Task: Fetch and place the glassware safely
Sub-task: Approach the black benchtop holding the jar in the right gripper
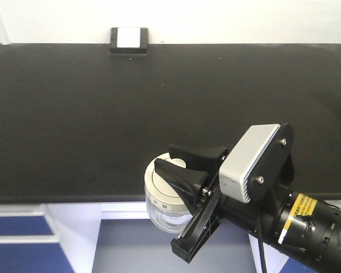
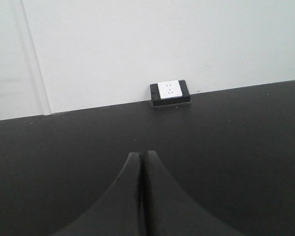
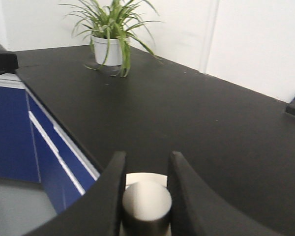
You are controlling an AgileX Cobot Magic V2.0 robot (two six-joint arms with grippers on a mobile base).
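Note:
The glassware (image 1: 161,218) is a squat clear jar with a cream-white lid, hanging at the front edge of the black counter (image 1: 91,114). My right gripper (image 1: 165,157) comes in from the lower right and is shut on the lid's round knob (image 3: 146,200). In the right wrist view both fingers (image 3: 115,172) press against the knob, with the lid's pale rim showing past it. Part of the jar is hidden by the fingers. My left gripper (image 2: 141,155) hovers over bare counter, shut and holding nothing.
A white wall socket in a black frame (image 1: 128,40) (image 2: 169,92) sits at the counter's back edge. A potted green plant (image 3: 110,37) stands at the far end. Blue cabinet drawers (image 3: 19,132) run below the counter's front edge.

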